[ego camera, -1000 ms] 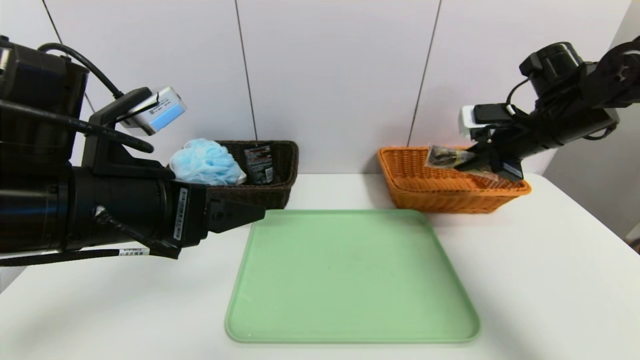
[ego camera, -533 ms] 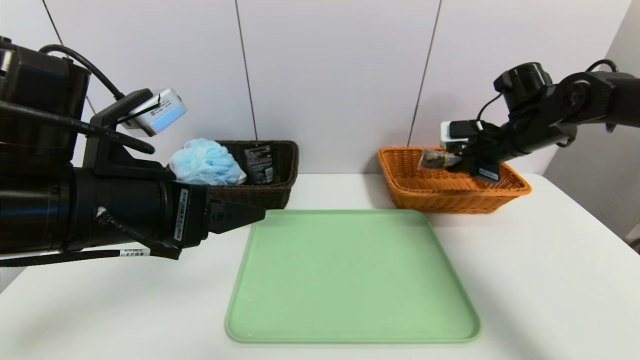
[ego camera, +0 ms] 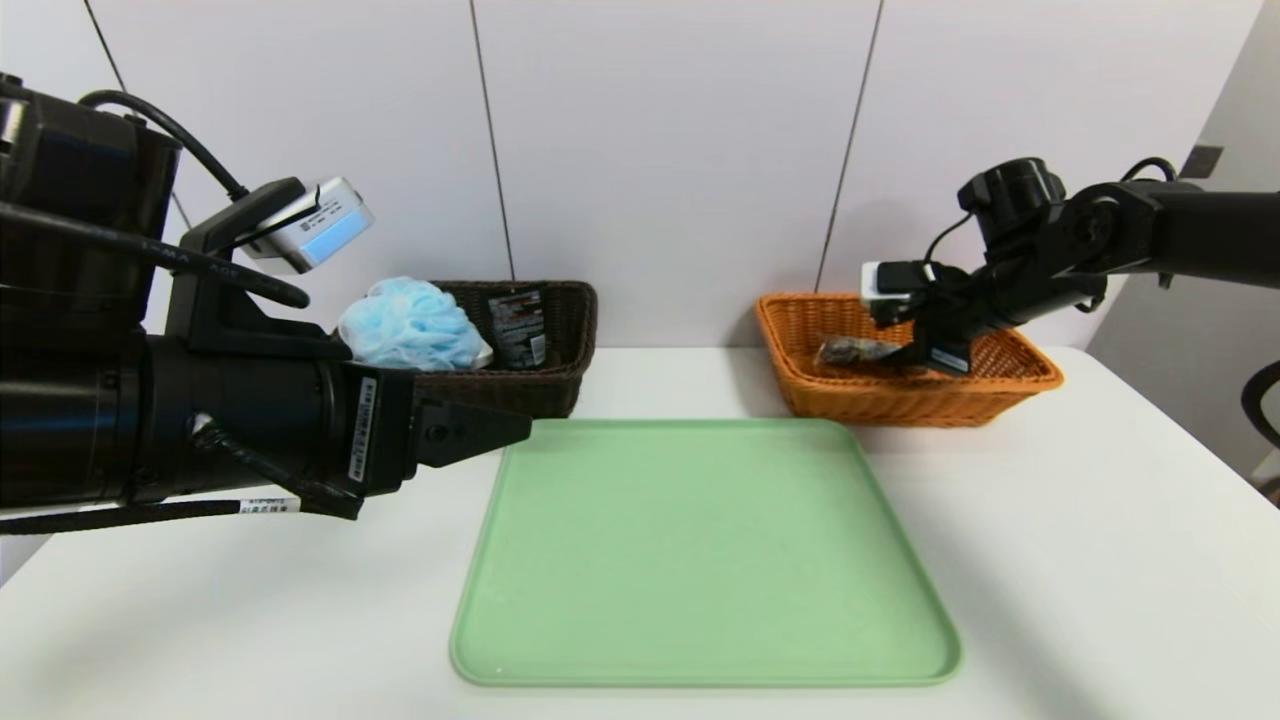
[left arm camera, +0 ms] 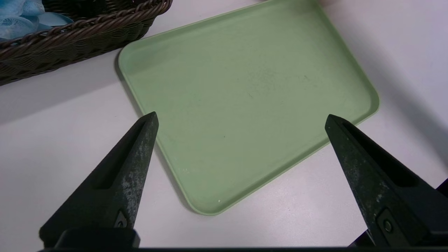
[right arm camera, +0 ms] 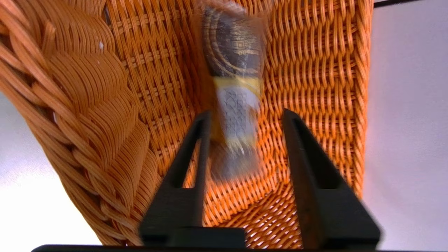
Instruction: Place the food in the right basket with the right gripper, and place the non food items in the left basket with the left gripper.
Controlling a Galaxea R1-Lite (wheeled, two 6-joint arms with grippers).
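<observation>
The right gripper [ego camera: 905, 352] sits at the right of the head view, reaching down into the orange wicker basket [ego camera: 1000, 385]. In the right wrist view its two black fingers [right arm camera: 190, 154] stand parted, with a clear gap on each side of a wrapped snack packet [right arm camera: 233, 101]. The packet, dark at one end with a yellow band and a pale crimped end, looks released rather than gripped. It is still dropping just above the basket's floor, its pale end between the fingers, its long axis running straight away from the gripper, in line with the gap between the fingers. In the head view the packet [ego camera: 850, 350] shows as a dark shape low inside the basket, just left of the gripper. A second ago the fingers were pinching it above the basket rim; since then the arm has dropped into the basket and the fingers have opened.

The left gripper [ego camera: 500, 430] is parked at centre left of the head view, its fingers spread wide over the near corner of an empty green tray [ego camera: 700, 560]. Behind it, the dark brown basket [ego camera: 570, 350] holds a blue bath pouf [ego camera: 410, 325] and a dark sachet [ego camera: 518, 325]. Judging by this, sorting appears nearly finished; pulling the right arm up clear of the rim would be the next move.
</observation>
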